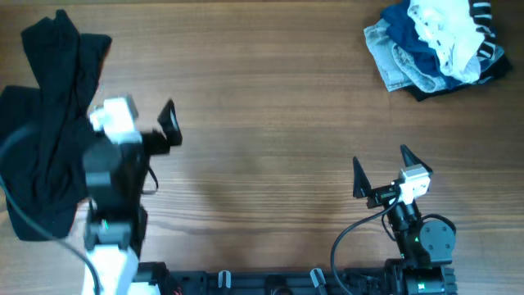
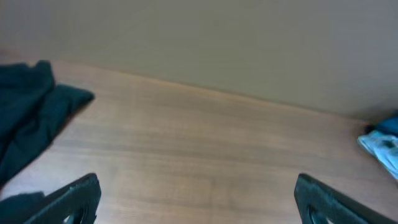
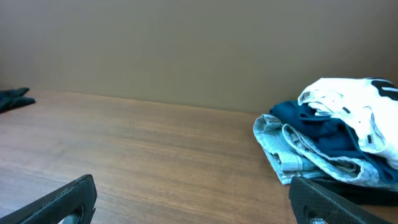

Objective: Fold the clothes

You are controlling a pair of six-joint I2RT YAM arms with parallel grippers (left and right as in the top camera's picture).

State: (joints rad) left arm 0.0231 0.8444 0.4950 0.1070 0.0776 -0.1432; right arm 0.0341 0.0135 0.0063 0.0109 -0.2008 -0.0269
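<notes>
From overhead, we see the black garment spread crumpled at the 9 o'clock edge of the table. The left gripper hangs just beside it, at its 3 o'clock side, with the arm overlapping the cloth. One of its fingers shows over bare wood. The pile of clothes, white on blue on pale denim, sits at the 1 o'clock corner. It is well apart from the right gripper, whose jaws stand spread near 5 o'clock.

In the left wrist view, we find the gripper's jaws wide apart with nothing between them. The black garment lies at 10 o'clock, and an edge of the pile is at 3 o'clock.

In the right wrist view, the jaws are likewise wide apart and hold nothing. The pile lies at 3 o'clock, and a tip of the black garment shows far off at 9 o'clock.
</notes>
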